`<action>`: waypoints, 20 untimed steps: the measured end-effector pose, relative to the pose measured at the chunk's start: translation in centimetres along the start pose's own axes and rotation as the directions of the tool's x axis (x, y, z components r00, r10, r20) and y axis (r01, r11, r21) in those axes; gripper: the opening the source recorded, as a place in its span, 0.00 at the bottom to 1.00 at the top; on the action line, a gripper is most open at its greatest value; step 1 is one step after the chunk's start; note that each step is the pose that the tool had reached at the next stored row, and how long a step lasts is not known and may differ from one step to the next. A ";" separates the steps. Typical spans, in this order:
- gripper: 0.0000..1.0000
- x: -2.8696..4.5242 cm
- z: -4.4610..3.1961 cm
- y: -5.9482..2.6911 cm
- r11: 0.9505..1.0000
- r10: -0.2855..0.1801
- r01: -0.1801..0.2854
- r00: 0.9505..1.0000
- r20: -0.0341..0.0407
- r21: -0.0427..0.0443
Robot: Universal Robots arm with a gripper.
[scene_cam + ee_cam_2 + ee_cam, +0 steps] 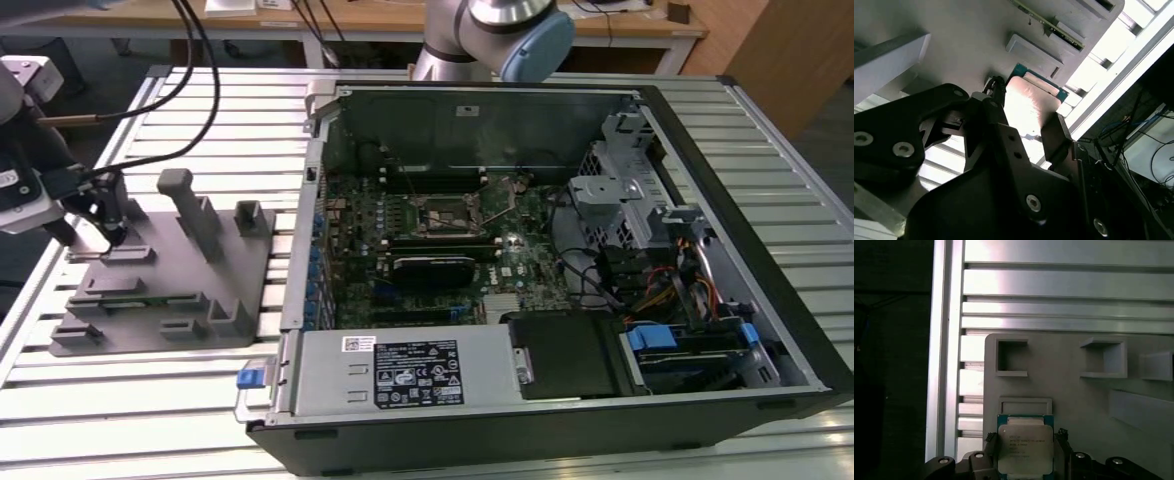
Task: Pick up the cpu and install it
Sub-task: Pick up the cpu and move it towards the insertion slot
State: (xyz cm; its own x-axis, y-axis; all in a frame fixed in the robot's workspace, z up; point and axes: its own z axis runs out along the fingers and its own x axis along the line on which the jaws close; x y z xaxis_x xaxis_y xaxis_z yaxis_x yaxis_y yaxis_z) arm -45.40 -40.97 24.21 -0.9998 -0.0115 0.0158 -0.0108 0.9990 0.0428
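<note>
slatted metal table carries a grey holder near its edge at the exterior view's left, beside an open pc case. the cpu is held flat above the holder, metal lid up. it is nearly square, so no clear long axis shows. the tool straddles it and has clamped it. i judge the cpu light, stiff, thin and fragile underneath, best held by opposite side edges.
</note>
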 end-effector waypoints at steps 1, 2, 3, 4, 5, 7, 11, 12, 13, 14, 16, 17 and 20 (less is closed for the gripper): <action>0.53 0.00 -0.23 0.04 1.000 0.000 0.000 1.000 0.000 0.000; 0.53 0.01 -0.48 0.07 1.000 0.000 0.000 1.000 0.000 0.000; 0.53 0.01 -0.75 0.11 1.000 0.000 0.000 1.000 0.000 0.000; 0.53 0.02 -1.04 0.18 1.000 0.000 0.000 1.000 0.000 0.000; 0.53 0.03 -1.36 0.25 1.000 0.000 0.000 1.000 0.000 0.000; 0.53 0.03 -2.00 0.35 1.000 0.000 0.000 1.000 0.000 0.000; 0.53 0.05 -3.21 0.52 1.000 0.000 0.000 1.000 0.000 0.000; 0.53 0.05 -3.47 0.57 1.000 0.000 0.000 1.000 0.000 0.000; 0.53 0.06 -3.72 0.61 1.000 0.000 0.000 1.000 0.000 0.000; 0.53 0.06 -3.95 0.64 1.000 0.000 0.000 1.000 0.000 0.000; 0.53 0.07 -4.41 0.70 1.000 0.000 0.000 1.000 0.000 0.000; 0.53 0.07 -4.61 0.73 1.000 0.000 0.000 1.000 0.000 0.000; 0.53 0.08 -5.16 0.82 1.000 0.000 0.000 1.000 0.000 0.000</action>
State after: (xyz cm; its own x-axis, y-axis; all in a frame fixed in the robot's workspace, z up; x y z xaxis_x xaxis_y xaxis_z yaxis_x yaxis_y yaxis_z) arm -45.40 -40.37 29.40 -0.9998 -0.0115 0.0154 -0.0108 0.9990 0.0429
